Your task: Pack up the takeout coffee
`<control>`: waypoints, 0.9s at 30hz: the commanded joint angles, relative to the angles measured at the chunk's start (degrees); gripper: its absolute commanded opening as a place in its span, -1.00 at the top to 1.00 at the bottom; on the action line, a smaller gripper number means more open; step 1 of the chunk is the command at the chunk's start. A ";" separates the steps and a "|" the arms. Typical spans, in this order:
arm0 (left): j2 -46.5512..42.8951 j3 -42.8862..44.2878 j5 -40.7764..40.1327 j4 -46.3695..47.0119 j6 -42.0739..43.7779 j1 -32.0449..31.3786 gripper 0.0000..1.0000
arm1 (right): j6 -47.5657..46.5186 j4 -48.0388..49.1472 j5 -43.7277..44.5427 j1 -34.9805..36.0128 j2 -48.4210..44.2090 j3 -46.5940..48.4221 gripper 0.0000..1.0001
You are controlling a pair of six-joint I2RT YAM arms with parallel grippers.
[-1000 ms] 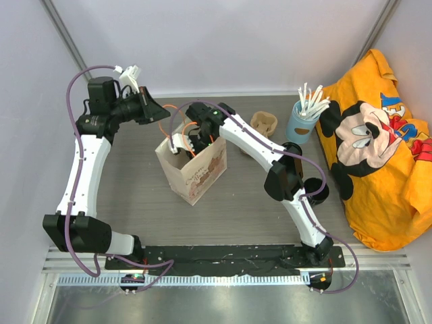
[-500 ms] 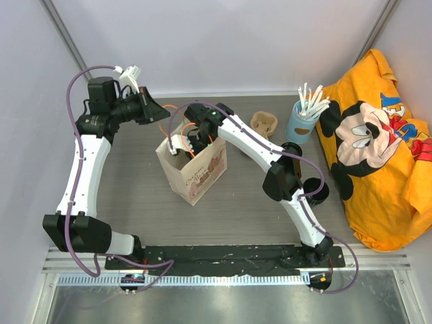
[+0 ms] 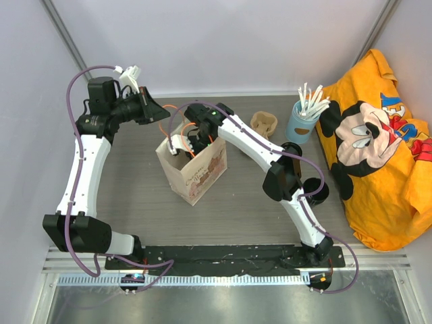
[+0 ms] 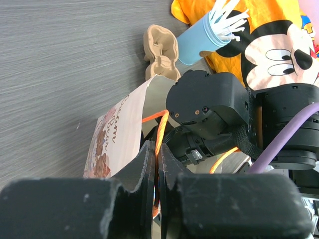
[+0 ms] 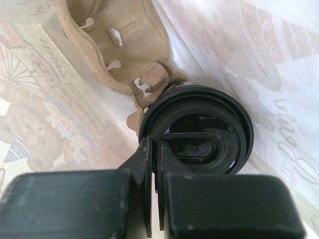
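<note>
Takeout coffee [image 5: 222, 117] sat deep inside the paper bag [image 3: 197, 169], at the end of a cardboard carrier [image 5: 112, 40] lying in the bag's bottom. The right gripper [image 5: 153, 149] reached down through the bag's mouth, its two fingers pinched nearly together on the cup's near rim. The left gripper [image 4: 155, 152], at the bag's far left side, was clenched on the orange handle [image 4: 159, 132], and the bag stood near the middle of the table [image 3: 135, 182], with a second carrier [image 3: 264, 123] and a blue cup of white sticks [image 3: 302, 123] farther off to its right.
</note>
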 commanded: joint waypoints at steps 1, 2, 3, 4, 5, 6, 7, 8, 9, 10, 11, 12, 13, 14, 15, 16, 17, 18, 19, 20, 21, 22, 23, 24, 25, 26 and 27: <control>-0.22 2.26 -0.12 -0.26 1.24 0.09 0.83 | 0.05 -4.85 0.64 0.23 1.27 0.38 0.92; -0.22 2.26 -0.12 -0.18 1.24 0.17 0.83 | 0.05 -4.85 0.55 0.23 1.09 0.38 0.85; -0.22 2.26 -0.12 -0.26 1.15 0.17 0.83 | 0.05 -4.76 0.46 0.23 1.00 0.38 0.78; -0.22 2.26 -0.21 -0.26 1.15 0.17 0.83 | 0.05 -4.67 0.46 0.23 0.92 0.30 0.76; -0.31 2.26 -0.12 -0.18 1.15 0.09 0.83 | 0.05 -4.67 0.46 0.23 0.83 0.21 0.73; -0.31 2.17 -0.12 -0.26 1.15 0.09 0.83 | 0.05 -4.58 0.37 0.23 0.74 0.29 0.66; -0.31 2.26 -0.12 -0.26 1.24 0.09 0.83 | 0.14 -4.58 0.46 0.23 0.65 0.30 0.64; -0.31 2.26 -0.12 -0.18 1.15 0.09 0.83 | 0.14 -4.58 0.46 0.23 0.74 0.30 0.62; -0.31 2.26 -0.12 -0.17 1.15 0.09 0.83 | 0.14 -4.58 0.46 0.23 0.48 0.30 0.58; -0.40 2.26 -0.04 -0.26 1.15 0.09 0.82 | 0.14 -4.58 0.55 0.23 0.39 0.30 0.56; -0.31 2.26 -0.04 -0.26 1.15 0.09 0.83 | 0.14 -4.58 0.55 0.23 0.30 0.30 0.51; -0.31 2.26 -0.12 -0.18 1.15 0.09 0.82 | 0.14 -4.58 0.55 0.23 0.04 0.21 0.43; -0.31 2.26 -0.04 -0.09 1.06 0.09 0.83 | 0.23 -4.49 0.64 0.23 -0.05 0.29 0.41; -0.31 2.17 -0.12 -0.17 1.06 0.09 0.82 | 0.23 -4.41 0.64 0.23 -0.22 0.30 0.39; -0.31 2.26 -0.04 -0.17 1.06 0.09 0.83 | 0.23 -4.32 0.64 0.23 -0.49 0.21 0.39; -0.31 2.17 -0.04 -0.09 1.15 0.09 0.83 | 0.31 -4.23 0.64 0.23 -0.58 0.29 0.38; -0.31 2.26 -0.04 -0.17 1.15 0.09 0.82 | 0.40 -4.14 0.46 0.23 -0.67 0.21 0.34; -0.31 2.26 -0.04 -0.17 1.15 0.09 0.82 | 0.32 -4.14 0.46 0.23 -0.75 0.21 0.32; -0.31 2.26 -0.04 -0.17 1.15 0.09 0.82 | 0.32 -4.14 0.46 0.23 -0.84 0.29 0.28; -0.40 2.26 -0.12 -0.17 1.06 0.09 0.82 | 0.40 -4.06 0.55 0.23 -0.93 0.30 0.21; -0.49 2.26 -0.12 -0.17 1.15 0.09 0.82 | 0.40 -4.05 0.55 0.23 -1.02 0.30 0.18; -0.49 2.26 -0.04 -0.26 1.15 0.09 0.82 | 0.49 -3.97 0.55 0.23 -1.02 0.38 0.16; -0.49 2.26 -0.04 -0.26 1.15 0.09 0.82 | 0.49 -3.88 0.55 0.23 -1.02 0.56 0.10; -0.58 2.26 -0.04 -0.26 1.15 0.09 0.81 | 0.67 -3.88 0.55 0.23 -1.10 0.73 0.07; -0.58 2.26 -0.12 -0.26 1.24 0.09 0.82 | 0.58 -3.88 0.64 0.23 -1.19 0.65 0.04; -0.58 2.26 0.05 -0.26 1.15 0.09 0.82 | 0.67 -3.88 0.64 0.32 -1.37 0.82 -0.03; -0.58 2.26 0.05 -0.26 1.06 0.09 0.81 | 0.75 -3.88 0.64 0.23 -1.54 0.82 -0.06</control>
